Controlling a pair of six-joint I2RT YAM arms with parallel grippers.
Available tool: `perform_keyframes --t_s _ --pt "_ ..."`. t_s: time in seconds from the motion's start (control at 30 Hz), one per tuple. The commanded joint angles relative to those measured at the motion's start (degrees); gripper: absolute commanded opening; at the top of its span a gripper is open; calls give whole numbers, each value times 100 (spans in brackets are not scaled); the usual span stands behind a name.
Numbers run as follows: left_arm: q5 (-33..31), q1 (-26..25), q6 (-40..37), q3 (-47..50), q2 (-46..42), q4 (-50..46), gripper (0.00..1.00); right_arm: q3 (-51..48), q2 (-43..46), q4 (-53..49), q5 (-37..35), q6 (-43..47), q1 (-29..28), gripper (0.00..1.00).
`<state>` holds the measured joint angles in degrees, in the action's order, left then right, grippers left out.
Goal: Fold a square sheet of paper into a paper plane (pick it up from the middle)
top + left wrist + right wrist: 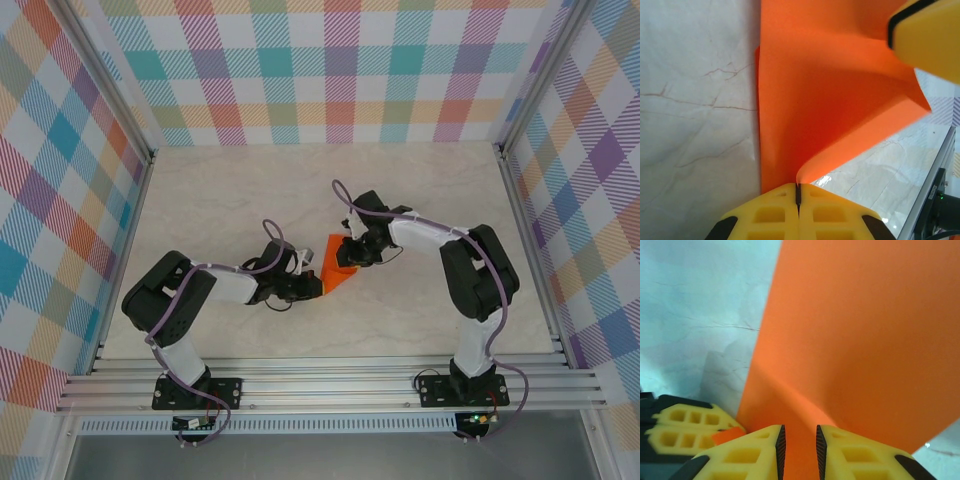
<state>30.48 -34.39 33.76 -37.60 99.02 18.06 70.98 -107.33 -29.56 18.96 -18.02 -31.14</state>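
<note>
The bright orange sheet of paper (334, 265) lies partly folded at the table's centre, between both grippers. My left gripper (308, 283) is shut on the sheet's near edge; in the left wrist view the paper (830, 100) curls up out of the pinched yellow fingertips (798, 192). My right gripper (352, 252) hovers over the sheet from the right, its jaws open a little with orange paper (860, 330) showing in the gap (798, 445). The left gripper's yellow fingers (690, 425) show at the lower left of the right wrist view, holding an orange corner.
The marble-patterned tabletop (250, 190) is walled by checked panels (330, 70) on three sides. An aluminium rail (330, 375) runs along the near edge by the arm bases. Free table lies behind and to both sides of the paper.
</note>
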Motion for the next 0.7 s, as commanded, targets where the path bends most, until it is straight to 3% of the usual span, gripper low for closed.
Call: perform_keyframes --t_s 0.0,0.43,0.53,0.67 --pt "-129 73 178 104 -96 272 3 -180 335 15 212 -36 18 26" --pt "-120 73 197 131 -101 294 4 -454 520 294 957 41 -8 19" --pt "-130 73 217 159 -114 324 4 -453 511 270 875 21 -7 29" --pt "-130 73 293 205 -137 407 4 -456 626 211 387 0 -7 34"
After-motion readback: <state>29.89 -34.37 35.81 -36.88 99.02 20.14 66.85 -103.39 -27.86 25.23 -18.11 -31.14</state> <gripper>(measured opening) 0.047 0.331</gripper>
